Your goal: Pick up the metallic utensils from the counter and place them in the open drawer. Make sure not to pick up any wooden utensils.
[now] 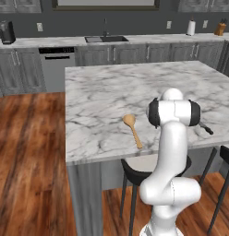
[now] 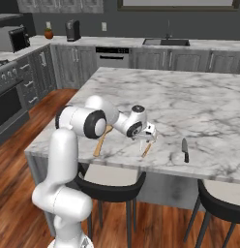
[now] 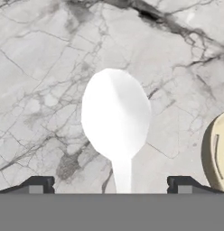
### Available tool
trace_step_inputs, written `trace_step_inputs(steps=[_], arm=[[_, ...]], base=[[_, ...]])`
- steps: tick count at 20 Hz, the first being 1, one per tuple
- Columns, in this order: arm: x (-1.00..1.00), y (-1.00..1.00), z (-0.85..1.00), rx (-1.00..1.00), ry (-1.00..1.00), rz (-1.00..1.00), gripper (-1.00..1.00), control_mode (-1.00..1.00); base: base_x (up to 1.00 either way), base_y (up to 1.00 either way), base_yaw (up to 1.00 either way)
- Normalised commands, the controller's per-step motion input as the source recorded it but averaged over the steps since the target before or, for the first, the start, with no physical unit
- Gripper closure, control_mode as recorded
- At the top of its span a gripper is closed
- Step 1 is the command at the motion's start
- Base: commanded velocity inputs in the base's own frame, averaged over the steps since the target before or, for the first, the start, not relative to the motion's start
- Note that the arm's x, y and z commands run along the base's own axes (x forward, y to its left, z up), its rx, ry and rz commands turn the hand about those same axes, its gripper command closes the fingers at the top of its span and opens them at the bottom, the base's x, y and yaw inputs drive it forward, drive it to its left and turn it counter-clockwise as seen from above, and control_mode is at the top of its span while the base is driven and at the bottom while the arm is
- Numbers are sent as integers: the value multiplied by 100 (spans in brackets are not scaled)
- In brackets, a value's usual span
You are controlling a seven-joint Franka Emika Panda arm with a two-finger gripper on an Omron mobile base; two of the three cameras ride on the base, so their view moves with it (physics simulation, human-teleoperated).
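On the white marble counter [image 2: 189, 101] my gripper [image 2: 145, 140] hovers low near the front edge, jaws open and empty. Under it lies a small pale spoon [image 3: 116, 113], its handle [image 2: 147, 149] white and running between my fingertips [image 3: 39, 185]; it looks like the metallic spoon. The large wooden spoon [image 1: 132, 128] lies to the left, its round bowl [image 3: 217, 153] beside the pale one. To the right rest the black-handled knife [image 2: 185, 149] and a small pale silvery piece [image 2: 176, 157]. The open drawer is out of view.
Dark stools [image 2: 110, 186] [image 2: 221, 198] are tucked under the counter's near edge. A long worktop with a sink [image 1: 106, 39] runs along the back wall, and a stove [image 2: 6, 97] stands at the far left. Wooden floor surrounds the island.
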Motion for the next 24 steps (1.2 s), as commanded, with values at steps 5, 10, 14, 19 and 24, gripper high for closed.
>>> trace_step_inputs(steps=[5,10,14,19,24], arm=[[-4,77,-100,-4,-19,0,100,-100],[-8,87,-100,-1,-13,0,100,-100],[0,55,-100,1,2,0,100,-100],[1,37,-92,10,31,0,100,-100],[0,57,-52,1,39,0,100,-100]], base=[[0,0,0],[0,0,0],[0,0,0],[0,0,0],[0,0,0]])
